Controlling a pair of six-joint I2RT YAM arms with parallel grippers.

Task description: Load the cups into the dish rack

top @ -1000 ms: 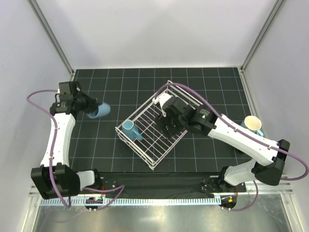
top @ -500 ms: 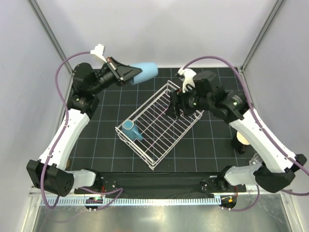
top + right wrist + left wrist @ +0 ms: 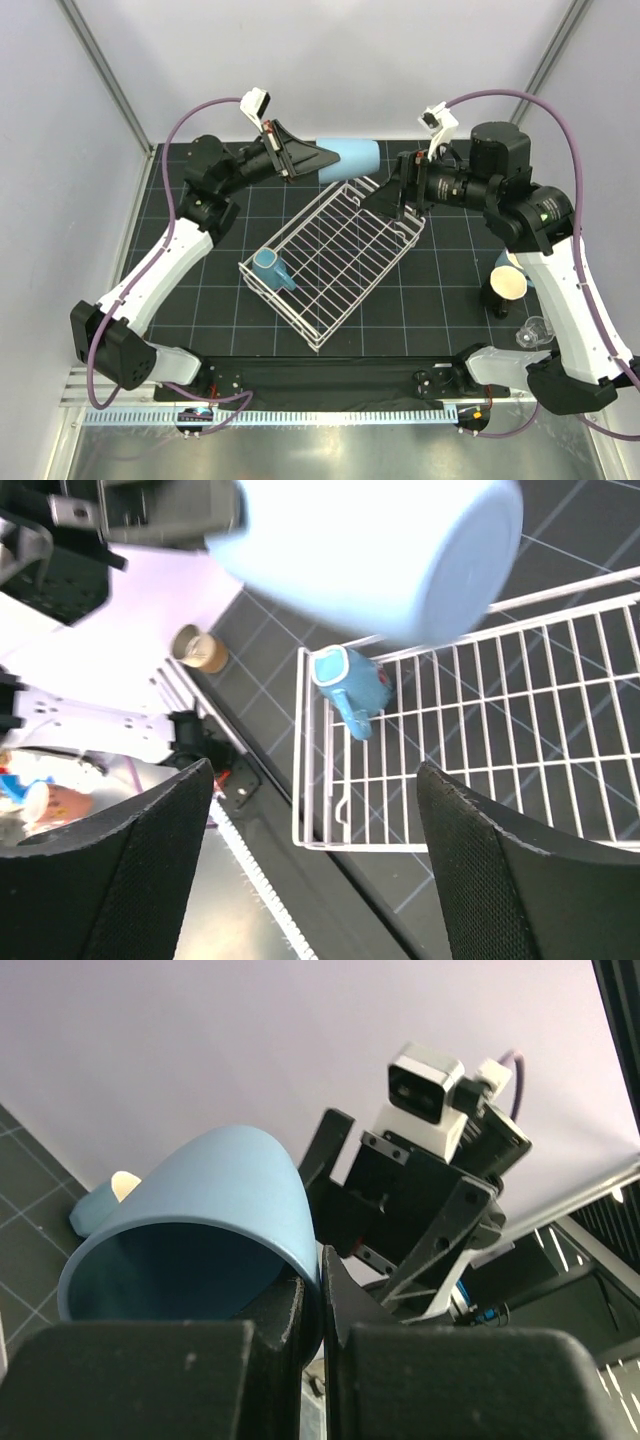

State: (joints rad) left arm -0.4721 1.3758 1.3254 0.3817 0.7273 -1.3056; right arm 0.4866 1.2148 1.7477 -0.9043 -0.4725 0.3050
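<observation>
Tumbler, light blue and tapered (image 3: 347, 158), hangs level, rim-pinched in my left gripper (image 3: 305, 160), base toward my empty, wide-spread right gripper (image 3: 398, 190); white wire dish rack (image 3: 345, 255) lies below, toward the counter's near edge.

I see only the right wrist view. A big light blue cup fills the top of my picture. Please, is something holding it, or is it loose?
Observer: The left gripper holds it. In the left wrist view the wall of the light blue cup is pinched near its rim, one finger inside and one outside.
Operator: Good. Are there cups outside the rack? I see only the blue mug inside.
Observer: Yes. In the top view a beige cup and a clear glass are on the table near its right edge, apart from the rack.
</observation>
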